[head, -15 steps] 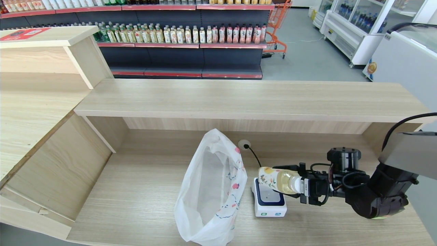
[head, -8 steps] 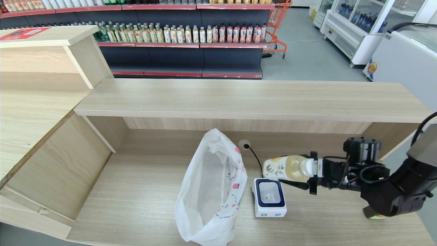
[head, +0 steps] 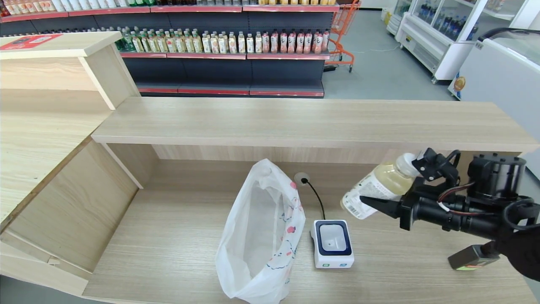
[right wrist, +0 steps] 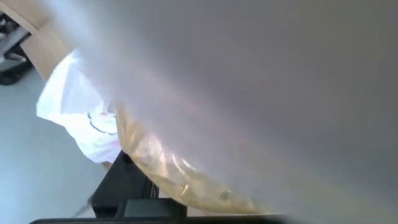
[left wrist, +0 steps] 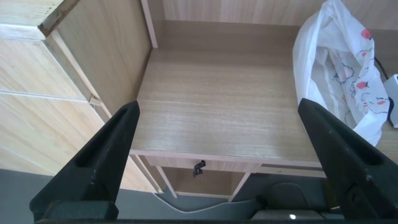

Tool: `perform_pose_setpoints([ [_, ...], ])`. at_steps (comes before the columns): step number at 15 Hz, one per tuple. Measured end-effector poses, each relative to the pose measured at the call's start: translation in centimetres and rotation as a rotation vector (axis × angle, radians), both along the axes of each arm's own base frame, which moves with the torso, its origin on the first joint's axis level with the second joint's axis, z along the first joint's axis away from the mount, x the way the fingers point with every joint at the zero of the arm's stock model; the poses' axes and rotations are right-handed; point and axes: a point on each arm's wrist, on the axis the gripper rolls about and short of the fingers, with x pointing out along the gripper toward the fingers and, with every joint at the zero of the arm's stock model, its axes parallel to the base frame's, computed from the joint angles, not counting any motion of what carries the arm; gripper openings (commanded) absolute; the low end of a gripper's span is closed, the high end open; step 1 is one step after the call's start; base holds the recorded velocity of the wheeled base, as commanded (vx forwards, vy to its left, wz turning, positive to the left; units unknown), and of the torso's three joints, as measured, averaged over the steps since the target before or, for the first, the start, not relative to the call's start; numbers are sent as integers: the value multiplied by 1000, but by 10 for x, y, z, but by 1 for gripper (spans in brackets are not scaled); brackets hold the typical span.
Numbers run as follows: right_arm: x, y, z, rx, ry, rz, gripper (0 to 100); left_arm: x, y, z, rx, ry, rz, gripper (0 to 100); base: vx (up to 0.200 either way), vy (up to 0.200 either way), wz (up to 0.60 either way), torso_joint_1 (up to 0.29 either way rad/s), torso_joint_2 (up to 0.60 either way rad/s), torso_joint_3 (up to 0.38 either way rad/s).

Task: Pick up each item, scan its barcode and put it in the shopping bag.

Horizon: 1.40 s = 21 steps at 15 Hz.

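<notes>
My right gripper is shut on a bottle of pale yellow drink, held in the air above and to the right of the scanner. The bottle is tilted, with its white cap up toward the counter ledge and its labelled base down toward the scanner. The white and blue scanner sits on the desk with its window facing up. An open white shopping bag stands just left of it. The right wrist view shows the bottle close up and the bag beyond. My left gripper is open at the desk's near edge, left of the bag.
A raised counter ledge runs above the back of the desk, close to the bottle's cap. A black cable leads from a hole in the desk to the scanner. A wooden side wall closes the desk's left end.
The right gripper has carried the bottle from just over the scanner up and to the right. The bottle went from lying level to tilted, cap upward. The scanner window now shows uncovered.
</notes>
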Motion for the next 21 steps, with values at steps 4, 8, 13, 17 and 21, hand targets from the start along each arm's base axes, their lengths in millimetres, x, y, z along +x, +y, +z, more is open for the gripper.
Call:
perform_pose_setpoints([
  [4,3,59,-6,62,120,-10,0,0,0,0,0,0,1,100,0,0,0,0,0,0],
  [8,23,95,-22,53,142,51,0,0,0,0,0,0,1,100,0,0,0,0,0,0],
  [13,50,125,-55,-24,127,109,0,0,0,0,0,0,1,100,0,0,0,0,0,0],
  [17,73,153,-76,-56,40,159,0,0,0,0,0,0,1,100,0,0,0,0,0,0],
  [21,88,185,-95,-87,-33,215,0,0,0,0,0,0,1,100,0,0,0,0,0,0],
])
